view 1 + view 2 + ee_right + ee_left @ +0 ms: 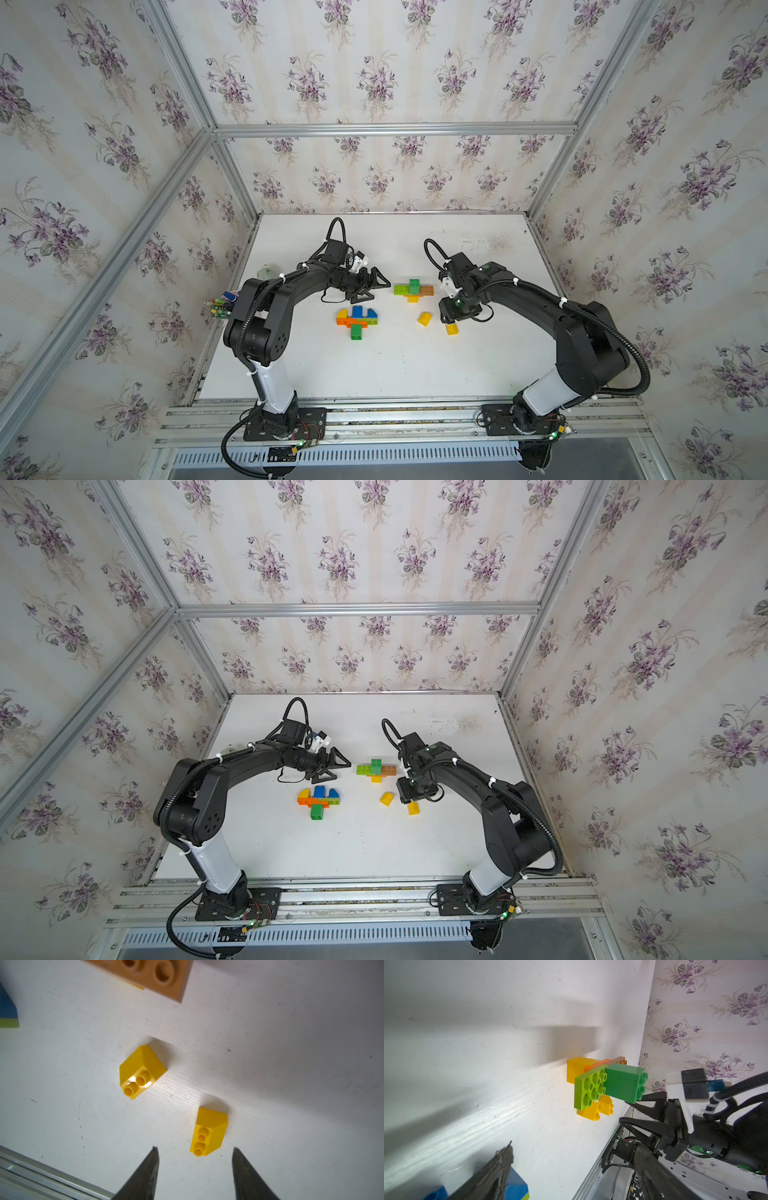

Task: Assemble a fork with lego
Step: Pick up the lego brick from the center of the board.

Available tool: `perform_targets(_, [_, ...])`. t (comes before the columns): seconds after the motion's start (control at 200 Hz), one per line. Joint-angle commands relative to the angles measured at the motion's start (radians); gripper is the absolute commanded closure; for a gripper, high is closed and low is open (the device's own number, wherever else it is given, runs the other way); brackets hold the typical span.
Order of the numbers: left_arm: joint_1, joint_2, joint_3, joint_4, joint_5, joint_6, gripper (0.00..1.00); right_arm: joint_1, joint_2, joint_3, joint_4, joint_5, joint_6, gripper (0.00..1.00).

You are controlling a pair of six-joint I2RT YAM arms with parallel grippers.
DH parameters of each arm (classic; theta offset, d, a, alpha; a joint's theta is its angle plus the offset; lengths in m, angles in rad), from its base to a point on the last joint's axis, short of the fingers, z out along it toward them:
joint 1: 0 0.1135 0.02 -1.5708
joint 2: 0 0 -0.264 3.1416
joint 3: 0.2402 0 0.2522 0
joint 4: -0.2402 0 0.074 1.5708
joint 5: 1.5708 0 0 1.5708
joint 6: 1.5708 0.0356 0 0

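Hovering with parted, empty jaws, your right gripper (195,1152) sits just above the nearer yellow slope brick (208,1131) on the table (291,1084), stud row running between the jaws.

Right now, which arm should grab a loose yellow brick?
Right. Its open tool hangs just over the nearer yellow brick; the left tool faces the green cluster, farther off.

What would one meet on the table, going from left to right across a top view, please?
Marker pens → orange, blue and green brick assembly → left claw → lime, green and brown brick assembly → tilted yellow brick → second yellow brick.
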Motion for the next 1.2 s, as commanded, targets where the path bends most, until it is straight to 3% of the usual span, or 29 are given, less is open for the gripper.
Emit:
perform_targets(0.0, [0.000, 0.008, 0.001, 0.027, 0.016, -0.005, 0.07, 0.000, 0.033, 0.022, -0.009, -0.003, -0.123, 0.40])
perform_targets(0.125, [0.000, 0.012, 0.008, 0.021, 0.018, -0.005, 0.07, 0.000, 0.066, 0.025, 0.040, -0.103, -0.163, 0.38])
perform_targets(0.375, [-0.001, 0.030, 0.032, -0.005, 0.015, 0.004, 0.07, 0.000, 0.059, -0.070, 0.157, -0.104, -0.158, 0.37])
perform_targets(0.904, [0.000, 0.020, 0.014, -0.005, 0.026, 0.016, 0.07, 0.009, -0.042, -0.127, 0.089, -0.144, 0.111, 0.38])
perform_targets(1.134, [-0.001, 0.015, -0.007, 0.015, 0.037, 0.014, 0.07, 0.014, -0.077, -0.170, 0.144, -0.012, 0.234, 0.36])
perform_targets(1.199, [-0.001, 0.016, -0.007, 0.013, 0.041, 0.017, 0.07, 0.063, -0.081, -0.167, 0.166, 0.018, 0.249, 0.36])
